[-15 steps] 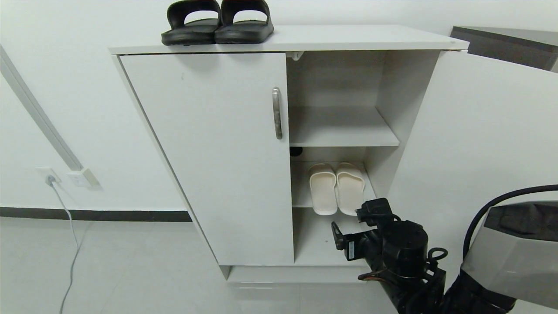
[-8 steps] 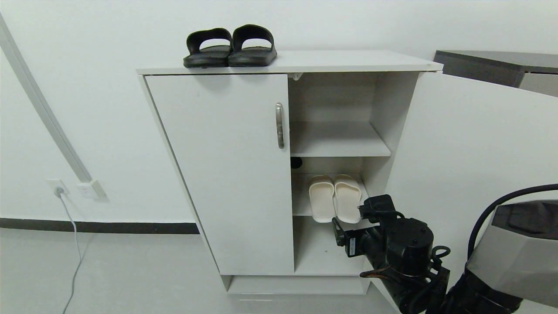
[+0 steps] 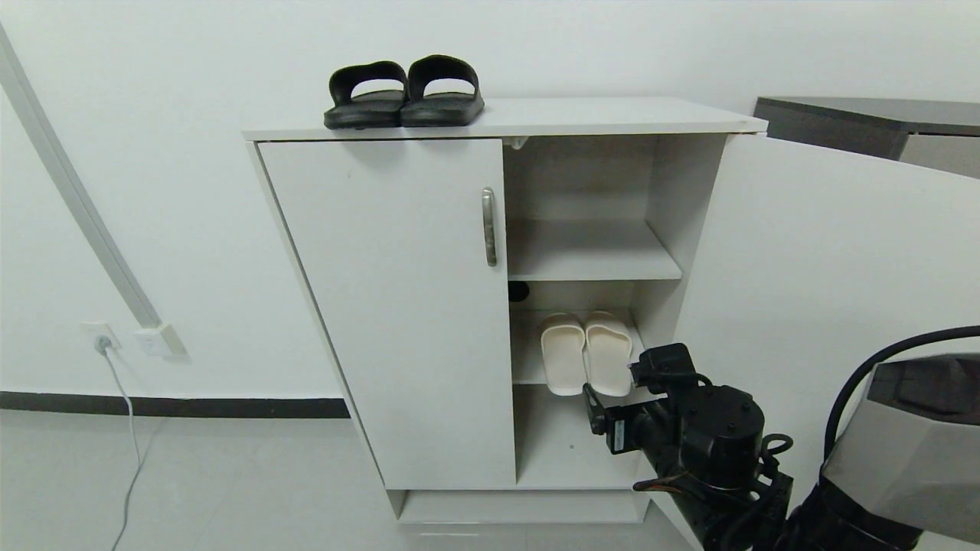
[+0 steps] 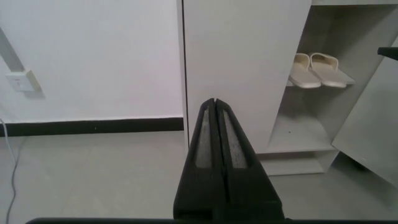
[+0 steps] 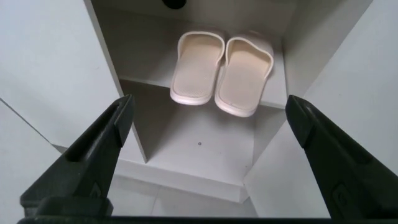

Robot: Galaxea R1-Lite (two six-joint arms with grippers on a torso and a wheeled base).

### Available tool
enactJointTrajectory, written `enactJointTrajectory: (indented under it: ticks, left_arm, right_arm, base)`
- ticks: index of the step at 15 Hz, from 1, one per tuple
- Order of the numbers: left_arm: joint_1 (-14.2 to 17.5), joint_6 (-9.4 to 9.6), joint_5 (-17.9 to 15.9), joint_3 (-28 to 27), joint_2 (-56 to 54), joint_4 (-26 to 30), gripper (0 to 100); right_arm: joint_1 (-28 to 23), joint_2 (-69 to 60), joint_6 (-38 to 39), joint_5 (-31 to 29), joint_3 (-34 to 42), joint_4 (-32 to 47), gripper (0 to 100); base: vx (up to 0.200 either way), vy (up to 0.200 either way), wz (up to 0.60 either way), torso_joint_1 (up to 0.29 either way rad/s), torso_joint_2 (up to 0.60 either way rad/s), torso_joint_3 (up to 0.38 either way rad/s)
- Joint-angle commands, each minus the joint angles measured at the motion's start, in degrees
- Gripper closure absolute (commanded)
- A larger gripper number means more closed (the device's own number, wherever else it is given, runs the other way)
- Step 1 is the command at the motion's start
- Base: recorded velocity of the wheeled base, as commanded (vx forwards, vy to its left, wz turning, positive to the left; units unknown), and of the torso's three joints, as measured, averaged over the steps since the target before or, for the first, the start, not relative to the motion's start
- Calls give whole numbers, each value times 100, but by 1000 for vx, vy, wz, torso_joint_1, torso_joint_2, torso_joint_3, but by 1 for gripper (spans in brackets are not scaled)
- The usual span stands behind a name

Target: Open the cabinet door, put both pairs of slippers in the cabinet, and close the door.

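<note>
White wall [image 3: 168, 191], black skirting strip [image 3: 168, 403], slanted grey conduit [image 3: 76, 184], plugged socket [image 3: 98, 337], pale floor [image 3: 191, 482], dark tabletop [image 3: 865, 111]

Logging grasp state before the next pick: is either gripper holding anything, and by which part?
Nothing is held. The right gripper is open and empty in front of the cream slippers on the shelf; the left gripper is shut on nothing.

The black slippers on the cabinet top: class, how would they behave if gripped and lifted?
The black slippers look moulded from foam or rubber: probably light, slightly bendy, not floppy. They rest flat on the cabinet top, so they should slide, not roll. The arched straps likely offer a hold.
</note>
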Motion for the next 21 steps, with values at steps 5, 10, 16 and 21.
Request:
enactJointTrajectory:
  ticks: [5,10,16,21]
  left_arm:
    - [-2,-3,2,1,7,0,100]
    - [6,-3,2,1,7,0,100]
    - [6,-3,2,1,7,0,100]
    - [-2,-12,11,1,7,0,100]
  right_arm:
    - [3,26,-1,1,24,16,0]
    - [-24,35,-1,1,41,-81,0]
    - [-103,26,61,36,24,-169,0]
    - [-147,35,17,36,41,-257,0]
  base:
    - [0,200,0,6,1,6]
    - [0,200,0,1,4,3]
    - [0,200,0,3,0,-2]
    - [0,40,0,0,0,0]
